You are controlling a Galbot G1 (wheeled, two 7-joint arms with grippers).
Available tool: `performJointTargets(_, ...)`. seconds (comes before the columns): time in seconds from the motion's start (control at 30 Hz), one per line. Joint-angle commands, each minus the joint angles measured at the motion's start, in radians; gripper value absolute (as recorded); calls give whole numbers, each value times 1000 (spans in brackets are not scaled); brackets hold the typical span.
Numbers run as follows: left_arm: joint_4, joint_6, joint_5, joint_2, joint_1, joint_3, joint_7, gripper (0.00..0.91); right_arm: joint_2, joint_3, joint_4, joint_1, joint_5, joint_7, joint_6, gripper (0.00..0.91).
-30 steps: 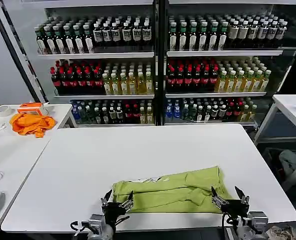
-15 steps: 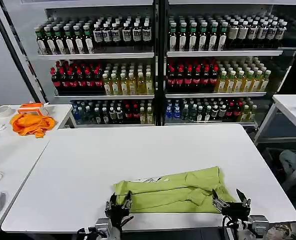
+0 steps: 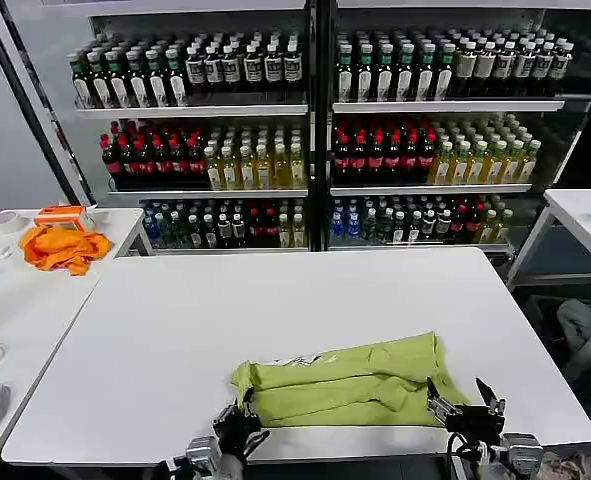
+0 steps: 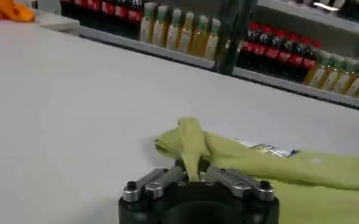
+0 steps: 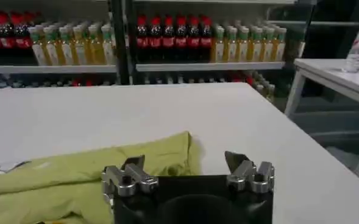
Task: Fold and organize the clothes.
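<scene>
Lime-green T-shirt (image 3: 350,383) lies folded into a long band along the near edge of the white table (image 3: 275,310), just ahead of both grippers. Left gripper (image 3: 237,421) sits at the band's left end; in the left wrist view its fingers (image 4: 161,181) are pinched together on a raised strip of the fabric (image 4: 190,143), which stands up from between them while the rest of the shirt spreads away beyond and to one side. A small white label (image 4: 266,148) shows on the cloth farther from this gripper.

Right gripper (image 3: 465,402) is at the band's right end, near the table's front edge. Its fingers (image 5: 131,165) are spread apart with nothing between them; one fingertip is over the shirt's edge, the other over bare tabletop, and whether either touches the fabric cannot be told.

Well beyond both grippers, past the far table edge, shelves of bottled drinks (image 3: 315,130) fill the background. Far off to the left gripper's side, an orange cloth (image 3: 63,247) rests on a separate side table (image 3: 15,300).
</scene>
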Motion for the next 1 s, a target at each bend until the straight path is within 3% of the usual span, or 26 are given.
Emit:
performJointTargets(0.03,-84,-8,-195,113,-27,-215,8,20,2,5,3,-3,2,1,1,907)
performJointTargets(0.3,-48,12,-352,324,-41,-496,26,20,1,3,-6,9,6,1,2,907)
performJointTargets(0.47,-59,16,-426,373,-39,-545,37,20,3,-3,-7,13,4,1,2,907)
performJointTargets(0.73,-244,20,-663,284,1,-312,127,20,9,-9,-15,6,-3,1,4,907)
performJointTargets(0.8,-276,35,-713,220,-15,-214,120,20,16,-13,-20,15,-4,2,9,907)
performJointTargets(1.0,-254,29,-713,127,-90,-12,120,20,27,-31,-43,48,-5,4,18,907)
